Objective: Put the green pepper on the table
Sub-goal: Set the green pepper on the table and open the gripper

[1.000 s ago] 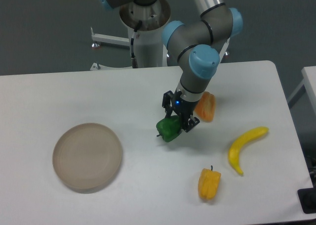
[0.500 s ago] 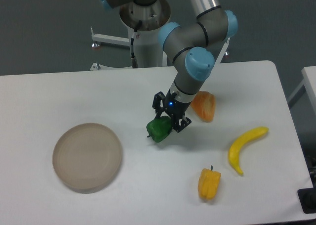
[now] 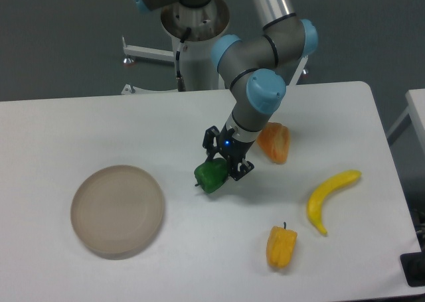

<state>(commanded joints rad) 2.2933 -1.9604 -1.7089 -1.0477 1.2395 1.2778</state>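
My arm comes in from the base behind the table, folds at the blue-capped joints and slants down and toward the plate side, so that my wrist tilts rather than pointing straight down. My gripper has its two dark fingers closed on the green pepper, one on the pepper's far side and one on the side nearer the camera; a small blue light glows on the gripper body just above. The pepper sits low over the white tabletop, with a shadow right beneath it, and I cannot tell whether its underside touches the surface. Taking the round beige plate as my mark, the pepper is to its right and slightly farther back, clearly apart from its rim. Farther right of the plate, beyond my wrist, lies a piece of bread; the yellow-orange pepper and the banana lie well to the plate's right.
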